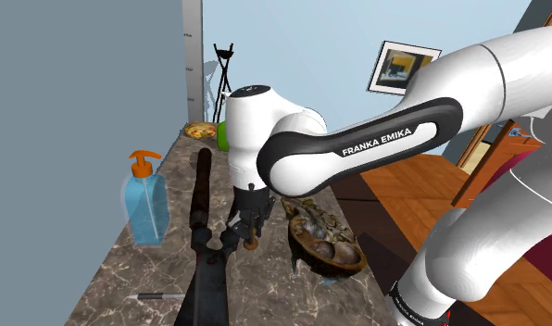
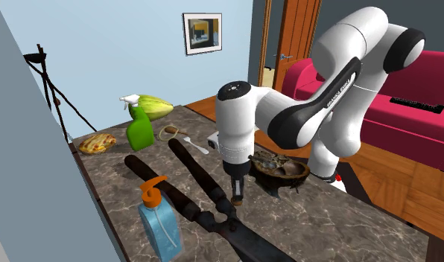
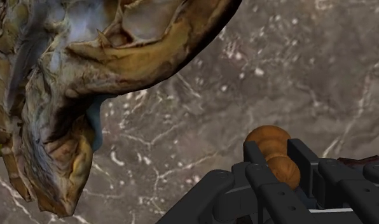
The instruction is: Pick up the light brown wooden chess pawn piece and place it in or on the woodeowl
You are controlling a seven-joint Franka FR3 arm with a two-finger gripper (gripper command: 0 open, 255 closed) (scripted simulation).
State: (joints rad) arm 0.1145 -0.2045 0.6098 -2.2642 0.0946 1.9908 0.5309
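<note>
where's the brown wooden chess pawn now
The pawn sits clasped in the black gripper, mid shoulder view, between long black shears on the left and a rough brown bowl on the right.

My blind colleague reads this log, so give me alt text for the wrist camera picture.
The black gripper clasps a brown chess pawn between its fingers, over a dark marbled countertop. A mottled brown bowl looms close ahead, apart from the pawn.

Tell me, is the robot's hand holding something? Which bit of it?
Yes. The hand holds the brown pawn. Its fingers clasp the pawn's middle, and one rounded end pokes out past them.
</note>
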